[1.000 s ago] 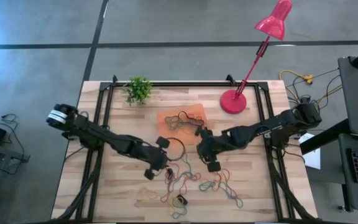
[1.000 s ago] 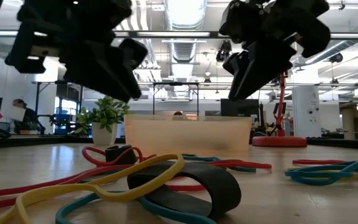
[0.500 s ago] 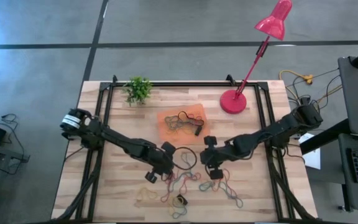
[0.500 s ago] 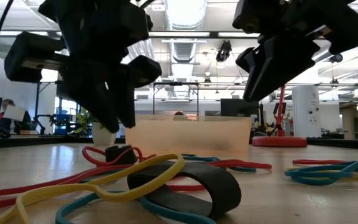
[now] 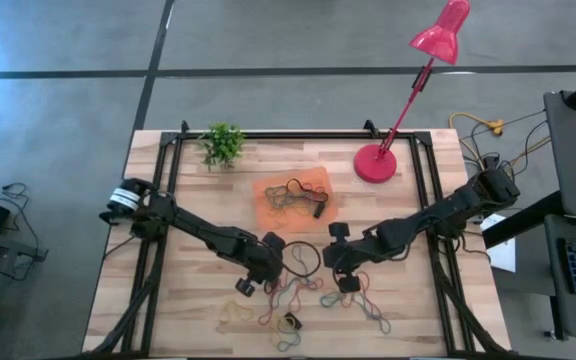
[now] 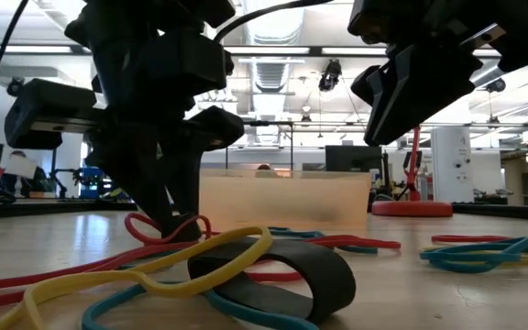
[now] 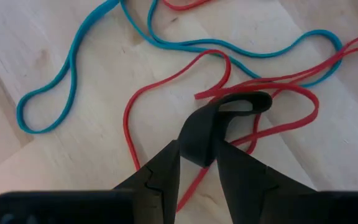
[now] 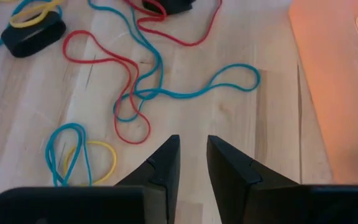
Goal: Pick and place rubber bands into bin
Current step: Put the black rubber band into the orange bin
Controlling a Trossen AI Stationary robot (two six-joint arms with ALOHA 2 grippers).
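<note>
Two arms are low over the loose bands, just short of the bin (image 5: 290, 194). Left gripper (image 7: 199, 163) is about to close on a wide black band (image 7: 216, 121) between its fingertips; that loop stands up off the wood, so it takes a side grip, while the thin red band (image 7: 166, 87) lying flat under it would not. Judgement: grip, lift and carry to bin comes next. Right gripper (image 8: 193, 158) holds nothing, fingers apart with a narrow gap, hovering above bare wood; a blue band (image 8: 185, 87) lies just ahead of its tips, likely its target. Bin already holds several bands.
</note>
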